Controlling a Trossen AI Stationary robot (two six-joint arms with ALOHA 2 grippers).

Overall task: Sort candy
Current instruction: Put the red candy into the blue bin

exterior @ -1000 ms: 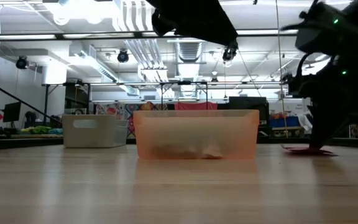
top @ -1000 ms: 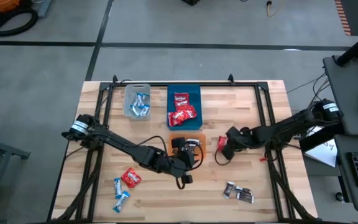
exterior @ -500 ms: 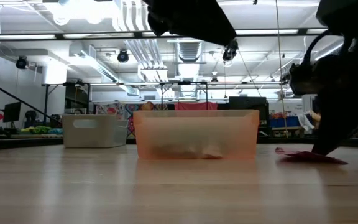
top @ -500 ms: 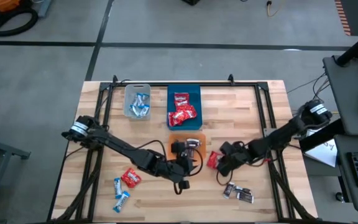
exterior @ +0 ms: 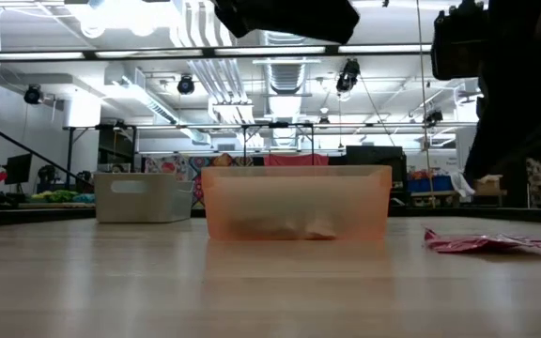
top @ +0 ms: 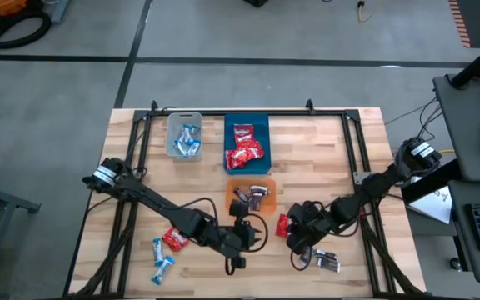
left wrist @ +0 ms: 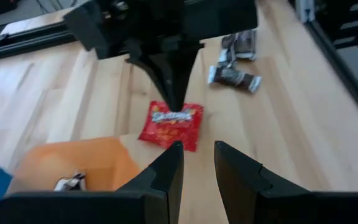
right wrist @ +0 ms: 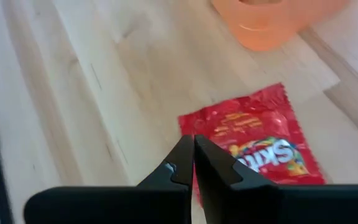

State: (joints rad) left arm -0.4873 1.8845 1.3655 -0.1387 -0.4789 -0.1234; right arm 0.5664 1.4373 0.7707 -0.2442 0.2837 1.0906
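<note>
Left gripper (top: 251, 236) raised near table centre, fingers slightly parted, right gripper (top: 294, 236) pinched closed

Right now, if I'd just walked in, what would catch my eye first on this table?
Probably the red candy packet lying flat on the wood just in front of the orange bin, with the right gripper poised over it, jaws shut. Behind it sit a blue bin of red candies and a clear bin of blue-and-white ones.

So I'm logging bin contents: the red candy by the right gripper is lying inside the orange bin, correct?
Not inside. The red candy lies flat on the table, just outside the orange bin, with the shut right gripper near it. The high view shows this; the right wrist view agrees.
</note>
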